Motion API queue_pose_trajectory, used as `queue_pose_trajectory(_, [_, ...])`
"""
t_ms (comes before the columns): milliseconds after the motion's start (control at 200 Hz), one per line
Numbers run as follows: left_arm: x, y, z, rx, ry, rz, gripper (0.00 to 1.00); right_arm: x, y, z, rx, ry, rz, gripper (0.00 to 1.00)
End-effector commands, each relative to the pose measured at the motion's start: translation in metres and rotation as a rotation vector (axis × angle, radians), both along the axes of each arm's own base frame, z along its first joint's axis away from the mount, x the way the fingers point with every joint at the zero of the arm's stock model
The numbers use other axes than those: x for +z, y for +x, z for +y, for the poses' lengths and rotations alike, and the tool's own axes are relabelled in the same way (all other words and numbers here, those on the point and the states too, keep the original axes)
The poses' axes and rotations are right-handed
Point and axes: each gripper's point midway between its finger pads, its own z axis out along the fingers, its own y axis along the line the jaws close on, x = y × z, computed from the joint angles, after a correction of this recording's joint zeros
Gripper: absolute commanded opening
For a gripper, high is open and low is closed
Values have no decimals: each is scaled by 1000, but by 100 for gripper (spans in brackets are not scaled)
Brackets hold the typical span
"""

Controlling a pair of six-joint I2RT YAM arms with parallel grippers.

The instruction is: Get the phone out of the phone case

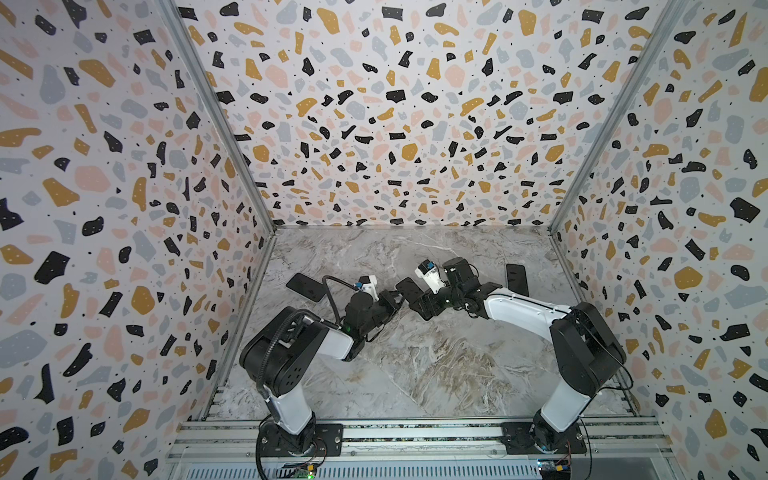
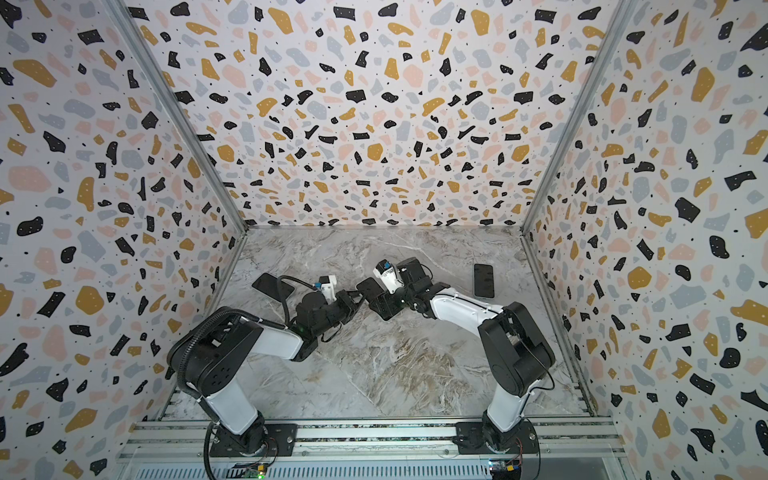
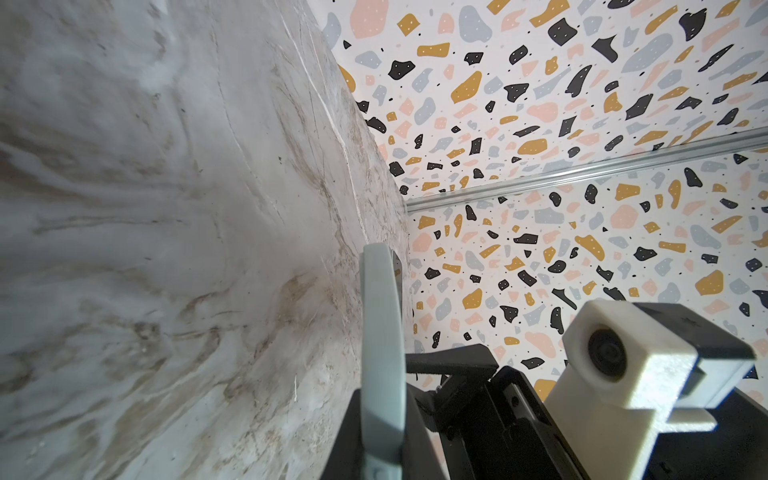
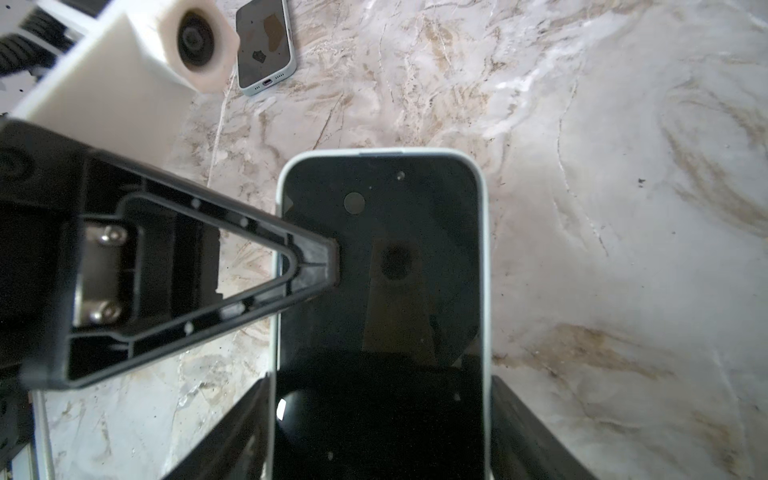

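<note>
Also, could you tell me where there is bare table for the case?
The table's front half, between the arm bases, is bare; so is the strip by the back wall. Mid-table is crowded: arms meet at the held phone, loose phones either side.

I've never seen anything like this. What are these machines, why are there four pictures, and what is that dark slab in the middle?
These are two robot arms mounted at the near edge of a marble-look table, each ending in a two-fingered gripper. Two pictures look down on the whole scene from above. The other two come from small cameras on the arms' wrists. The dark slab is a phone in a pale phone case. The right gripper clamps it across its width, and the left gripper pinches one long edge. Two more lie flat on the table: a left-hand phone and a right-hand phone.
</note>
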Motion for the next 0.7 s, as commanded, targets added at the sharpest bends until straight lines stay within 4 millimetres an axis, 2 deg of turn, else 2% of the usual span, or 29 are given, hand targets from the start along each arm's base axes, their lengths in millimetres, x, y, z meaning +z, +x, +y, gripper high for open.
queue_pose_trajectory(0, [20,-1,1,-14,-18,-79,8,40,-6,4,23,50,-112,46])
queue_pose_trajectory(160, [33,-2,5,-9,-37,-104,1,56,-14,2,11,94,-142,64])
queue_pose_trajectory(295, [58,-3,13,13,-54,-173,0,78,-19,-6,-35,151,-169,84])
queue_pose_trajectory(461, [101,-5,34,86,-54,-290,0,116,-30,-22,-102,251,-191,94])
queue_pose_trajectory(601, [144,-10,56,170,-15,-395,0,148,-41,-42,-168,358,-184,94])
queue_pose_trajectory(691, [174,-17,70,220,-19,-473,0,170,-55,-51,-165,483,-183,96])
